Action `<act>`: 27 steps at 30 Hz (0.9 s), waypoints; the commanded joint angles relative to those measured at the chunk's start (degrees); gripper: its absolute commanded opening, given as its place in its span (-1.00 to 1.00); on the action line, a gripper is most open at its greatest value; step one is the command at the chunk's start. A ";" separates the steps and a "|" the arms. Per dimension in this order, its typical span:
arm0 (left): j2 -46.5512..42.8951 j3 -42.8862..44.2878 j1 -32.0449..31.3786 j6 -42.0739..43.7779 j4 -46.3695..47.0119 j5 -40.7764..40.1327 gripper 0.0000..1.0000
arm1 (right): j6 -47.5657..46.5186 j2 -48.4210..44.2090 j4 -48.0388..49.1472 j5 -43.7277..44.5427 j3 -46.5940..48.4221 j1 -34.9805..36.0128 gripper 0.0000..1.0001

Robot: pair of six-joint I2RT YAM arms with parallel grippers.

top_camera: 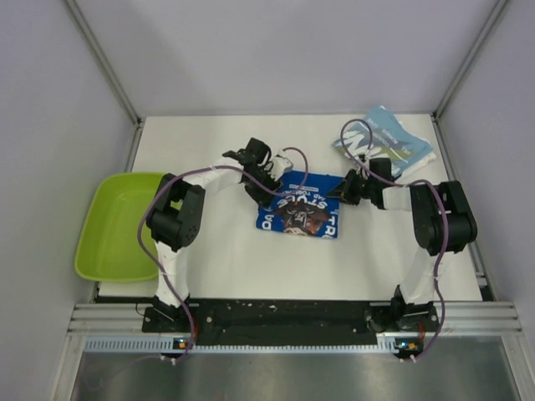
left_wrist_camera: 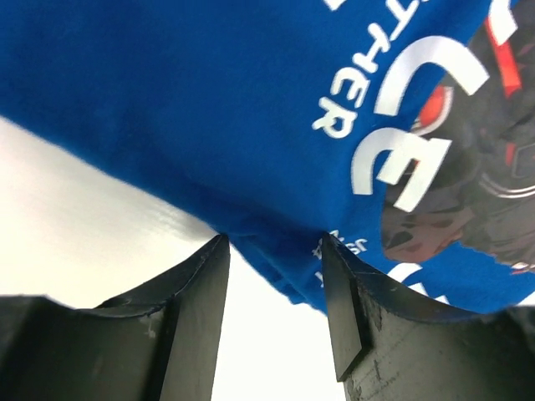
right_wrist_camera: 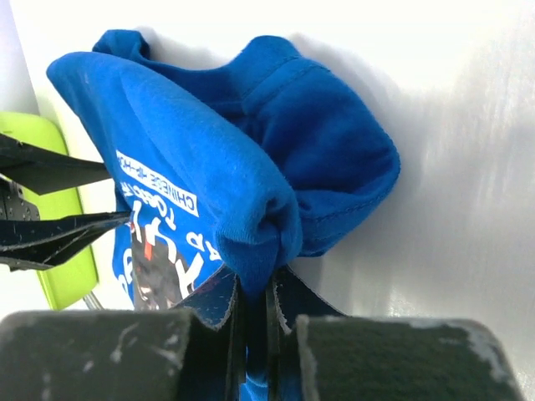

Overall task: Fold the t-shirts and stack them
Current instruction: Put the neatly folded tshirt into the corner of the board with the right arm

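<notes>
The royal blue t-shirt point(top_camera: 301, 215) with white lettering and a dark print lies folded at the table's middle. My right gripper point(top_camera: 341, 190) is at its right edge and is shut on a bunched fold of the royal blue cloth point(right_wrist_camera: 251, 225), which is pinched between the two pads of this gripper point(right_wrist_camera: 257, 280). My left gripper point(top_camera: 266, 180) is at the middle of the shirt's left edge. In the left wrist view its fingers point(left_wrist_camera: 272, 251) stand apart, with the shirt's edge point(left_wrist_camera: 284, 267) lying between the tips. The lighter teal-blue t-shirt point(top_camera: 389, 144) lies crumpled at the back right.
A lime-green plastic tub point(top_camera: 121, 224) sits at the table's left edge, and it also shows in the right wrist view point(right_wrist_camera: 63, 280). Grey walls with metal posts close in the table on three sides. A black rail with both arm bases runs along the near edge point(top_camera: 284, 316).
</notes>
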 commanded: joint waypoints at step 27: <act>-11.34 6.09 11.59 2.69 -2.43 -5.77 0.13 | 1.62 14.88 -21.13 22.28 55.00 -4.76 -1.00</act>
